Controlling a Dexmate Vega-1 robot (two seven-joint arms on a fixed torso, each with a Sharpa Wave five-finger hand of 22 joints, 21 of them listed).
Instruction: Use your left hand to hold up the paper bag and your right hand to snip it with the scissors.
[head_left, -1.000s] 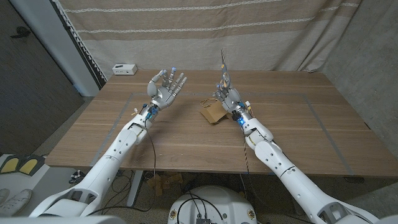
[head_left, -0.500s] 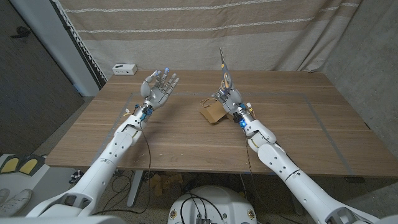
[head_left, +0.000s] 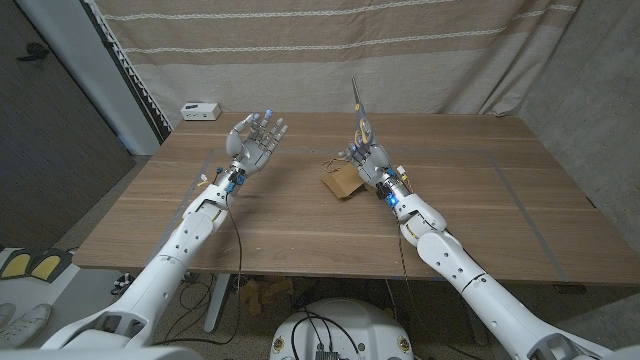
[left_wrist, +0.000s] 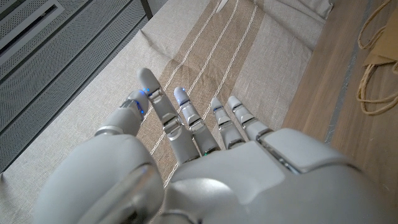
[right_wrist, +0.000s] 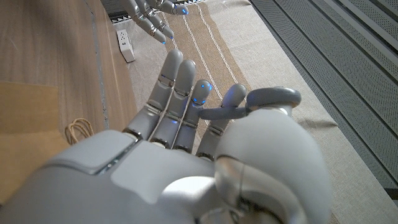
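Scissors (head_left: 358, 108) gripped upright in right hand (head_left: 367, 157); bag (head_left: 341, 180) beside it; left hand (head_left: 256, 143) spread, apart.

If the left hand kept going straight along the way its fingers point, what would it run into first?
Probably nothing on the table. The left hand is raised, open, fingers aimed up and away toward the curtain behind the table; that looks like the first thing in line. The paper bag lies off to the side. Depth is unclear.

Lab-like test room, wooden table (head_left: 300, 215), draped cloth backdrop (head_left: 330, 50) (striped), cables underneath
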